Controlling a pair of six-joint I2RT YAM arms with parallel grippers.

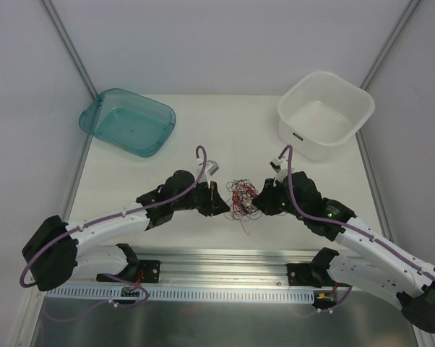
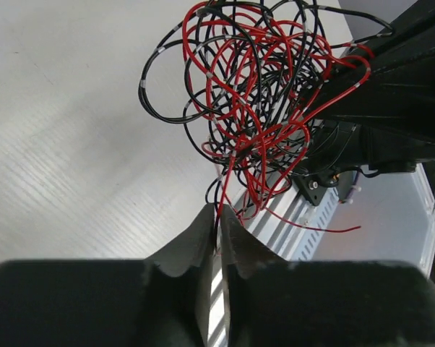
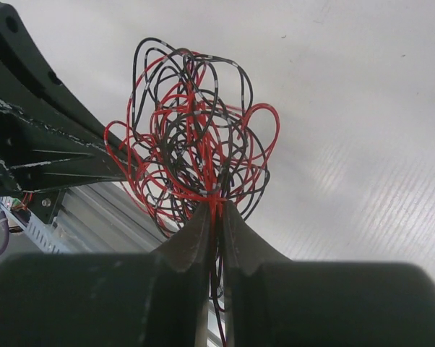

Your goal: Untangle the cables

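cables [image 1: 243,196]: red-and-black tangle, below-left of the white tub [image 1: 333,148], well apart
left gripper [image 1: 220,201]: narrow, pinching strands on the tangle's side away from the tub
right gripper [image 1: 261,196]: narrow, pinching strands on the tub-side

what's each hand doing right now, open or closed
left hand: closed, pinching a strand of the cables
right hand: closed, pinching strands of the cables

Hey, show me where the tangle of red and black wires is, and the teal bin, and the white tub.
wire tangle [image 1: 243,196], top view, middle of the ball.
teal bin [image 1: 127,123], top view, its bare floor.
white tub [image 1: 320,119], top view, its bare floor.
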